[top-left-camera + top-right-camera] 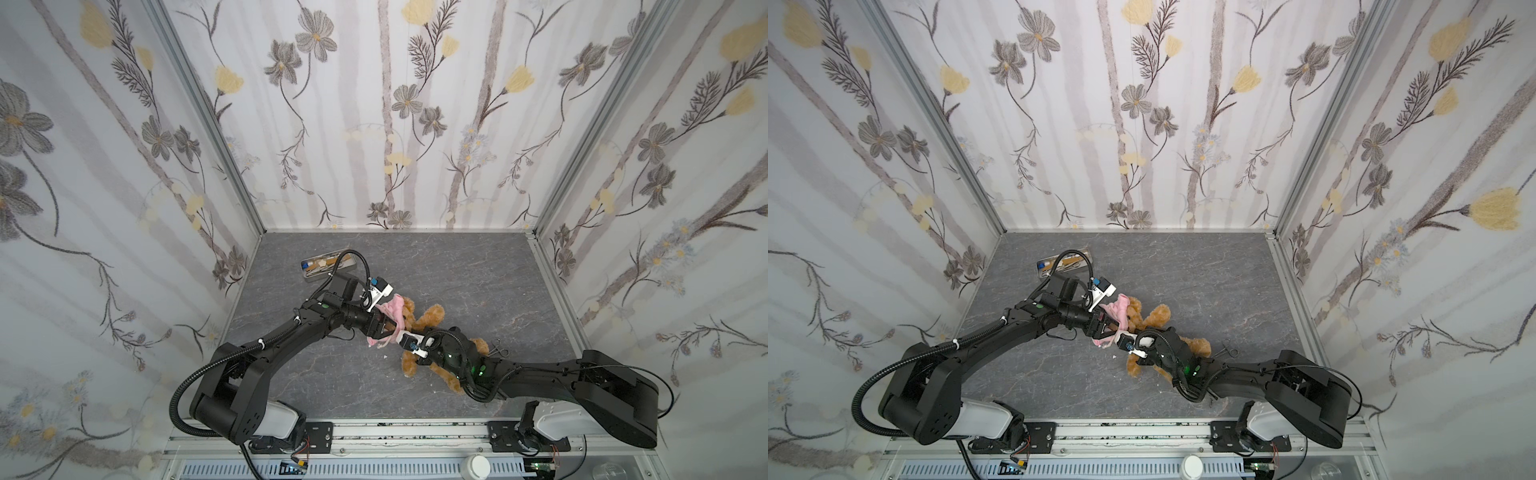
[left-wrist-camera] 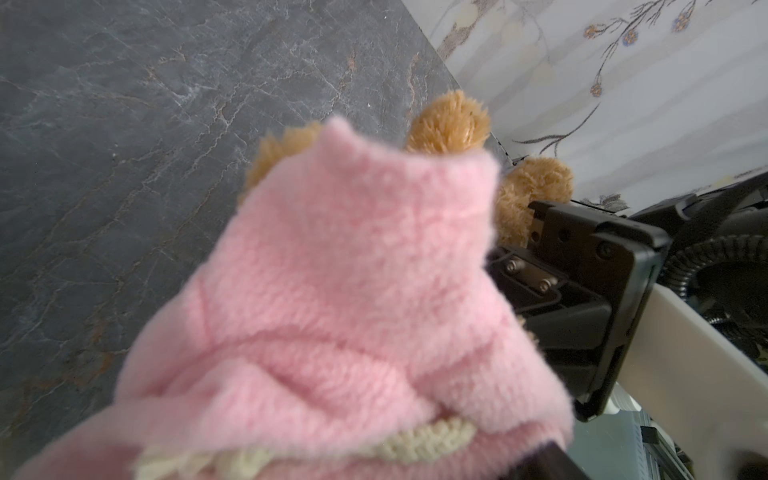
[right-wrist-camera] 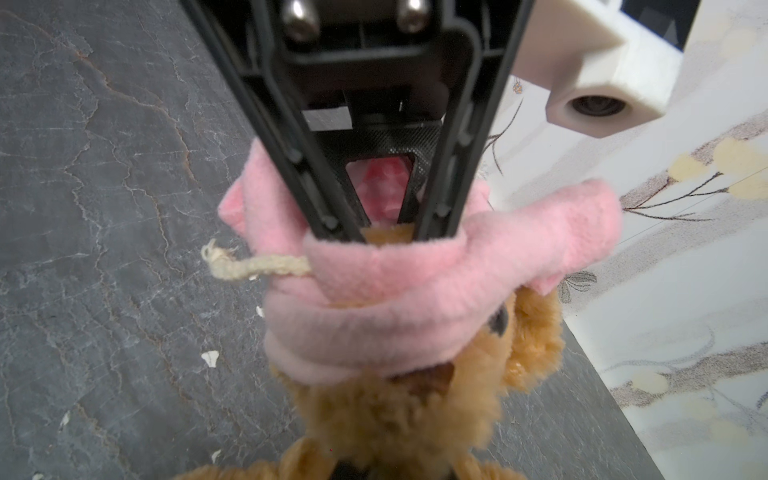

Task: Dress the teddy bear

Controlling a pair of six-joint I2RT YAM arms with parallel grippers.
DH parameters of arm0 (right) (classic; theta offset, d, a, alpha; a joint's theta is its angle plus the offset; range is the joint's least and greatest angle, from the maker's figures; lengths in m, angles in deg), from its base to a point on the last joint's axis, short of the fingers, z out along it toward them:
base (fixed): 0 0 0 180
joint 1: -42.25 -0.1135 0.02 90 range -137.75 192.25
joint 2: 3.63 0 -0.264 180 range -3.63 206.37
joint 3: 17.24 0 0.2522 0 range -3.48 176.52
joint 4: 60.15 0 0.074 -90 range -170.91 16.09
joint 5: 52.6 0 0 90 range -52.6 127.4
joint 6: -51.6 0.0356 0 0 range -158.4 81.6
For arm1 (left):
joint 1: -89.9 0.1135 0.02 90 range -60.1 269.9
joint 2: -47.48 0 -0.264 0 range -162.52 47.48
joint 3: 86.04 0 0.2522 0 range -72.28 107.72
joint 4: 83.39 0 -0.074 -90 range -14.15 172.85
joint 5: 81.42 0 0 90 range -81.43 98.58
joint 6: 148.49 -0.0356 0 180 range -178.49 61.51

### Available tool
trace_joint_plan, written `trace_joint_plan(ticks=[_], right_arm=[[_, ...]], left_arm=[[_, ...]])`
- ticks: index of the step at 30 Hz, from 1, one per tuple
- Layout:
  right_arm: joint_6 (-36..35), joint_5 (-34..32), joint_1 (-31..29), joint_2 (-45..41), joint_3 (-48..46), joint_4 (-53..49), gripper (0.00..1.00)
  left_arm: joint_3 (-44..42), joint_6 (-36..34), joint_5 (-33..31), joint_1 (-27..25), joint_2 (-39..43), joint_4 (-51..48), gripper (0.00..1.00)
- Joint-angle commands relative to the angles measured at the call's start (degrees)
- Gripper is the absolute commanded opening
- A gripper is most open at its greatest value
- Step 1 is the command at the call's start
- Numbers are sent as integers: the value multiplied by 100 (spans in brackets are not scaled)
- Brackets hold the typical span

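The teddy bear lies on the grey table, golden-brown and fluffy. A pink shirt is bunched over its head, down to the brown nose. My left gripper is open, its black fingers spread inside the shirt's opening. In the left wrist view the shirt fills the picture and an ear pokes out behind it. My right gripper is shut on the bear's fur just below the head; fur hides its tips.
A grey tray holding small tools stands at the back left, behind the left arm. A small dark metal tool lies right of the bear. White crumbs dot the table. Flowered walls close in three sides.
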Motion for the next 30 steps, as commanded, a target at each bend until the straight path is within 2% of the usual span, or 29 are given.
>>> trace_joint_plan(ticks=[1, 7, 12, 22, 24, 26, 30], right_arm=[[224, 640, -65, 85, 130, 1570, 0], [222, 529, -93, 260, 188, 2040, 0], [-62, 289, -64, 303, 48, 2100, 0], [-739, -234, -39, 328, -144, 1356, 1], [-802, -376, -39, 331, -182, 1302, 7], [-730, -426, -24, 329, -253, 1308, 18], [131, -315, -22, -7, -370, 799, 44]], left_arm=[[-7, 262, 524, -132, 8, 466, 66], [-187, 332, 757, -262, 83, 557, 51], [-335, 388, 815, -194, 251, 566, 39], [-378, 669, 793, -35, 484, 618, 11], [-416, 660, 736, -8, 556, 635, 6], [-494, 648, 510, 47, 636, 670, 0], [-741, 901, 43, 214, 799, 1078, 0]])
